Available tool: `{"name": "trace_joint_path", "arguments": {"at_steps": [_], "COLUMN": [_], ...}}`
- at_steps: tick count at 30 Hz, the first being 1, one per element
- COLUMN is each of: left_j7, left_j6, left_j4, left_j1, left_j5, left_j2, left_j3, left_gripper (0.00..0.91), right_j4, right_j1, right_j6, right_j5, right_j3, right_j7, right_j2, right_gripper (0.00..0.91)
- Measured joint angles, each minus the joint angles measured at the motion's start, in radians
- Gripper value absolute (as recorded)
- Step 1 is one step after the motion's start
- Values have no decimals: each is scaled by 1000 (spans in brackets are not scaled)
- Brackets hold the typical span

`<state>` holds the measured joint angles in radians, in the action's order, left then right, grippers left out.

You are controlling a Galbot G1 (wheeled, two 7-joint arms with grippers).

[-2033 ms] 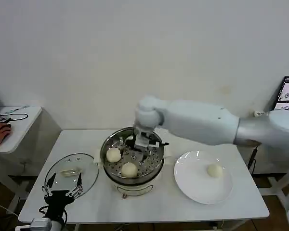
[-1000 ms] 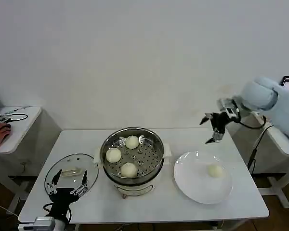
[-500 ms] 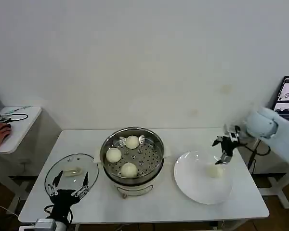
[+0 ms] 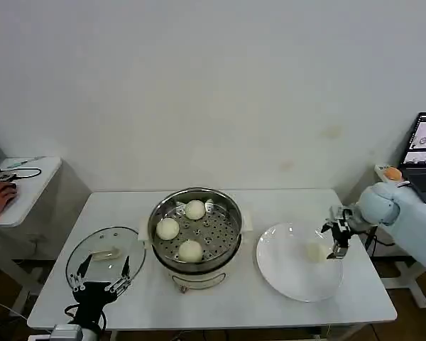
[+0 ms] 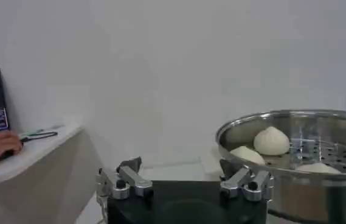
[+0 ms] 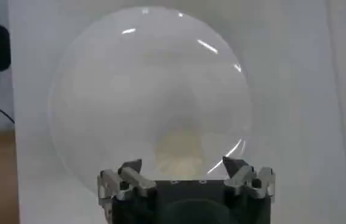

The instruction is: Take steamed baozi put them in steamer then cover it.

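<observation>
Spread jaws of the right gripper hover above the last baozi on the plate, having dropped lower; the left gripper waits open.

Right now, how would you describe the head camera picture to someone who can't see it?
The right gripper, open, reaches toward the last bun on a white plate. Three buns sit in the steel steamer; the glass lid lies beside it, near the left gripper.
</observation>
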<state>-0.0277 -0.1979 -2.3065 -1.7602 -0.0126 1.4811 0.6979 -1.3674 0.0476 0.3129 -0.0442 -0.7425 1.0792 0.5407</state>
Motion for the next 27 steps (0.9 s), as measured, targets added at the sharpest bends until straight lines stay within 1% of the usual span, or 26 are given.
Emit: {"name": "trace_joint_path", "arguments": {"at_steps": [2, 9, 15, 23, 27], "left_j7": [0, 0, 0, 1, 2], "left_j6": [0, 0, 0, 1, 1], "left_j4": [2, 10, 21, 22, 24], "left_j1": [0, -2, 4, -5, -6], "left_j5": [0, 1, 1, 0, 1], "left_j2": [-1, 0, -1, -1, 1], "left_j3": [2, 5, 7, 12, 9], "left_gripper": [907, 907, 907, 907, 907], "right_j4": [14, 79, 121, 166, 172], "right_j1": [8, 25, 41, 46, 52], "right_j6": [-11, -90, -138, -173, -179], "right_j5": [-17, -74, -112, -152, -164], "right_j3": [4, 10, 5, 8, 7], "right_j7": [0, -1, -1, -4, -1], "right_j2": [12, 64, 99, 142, 149], "right_gripper": [907, 907, 907, 907, 907]}}
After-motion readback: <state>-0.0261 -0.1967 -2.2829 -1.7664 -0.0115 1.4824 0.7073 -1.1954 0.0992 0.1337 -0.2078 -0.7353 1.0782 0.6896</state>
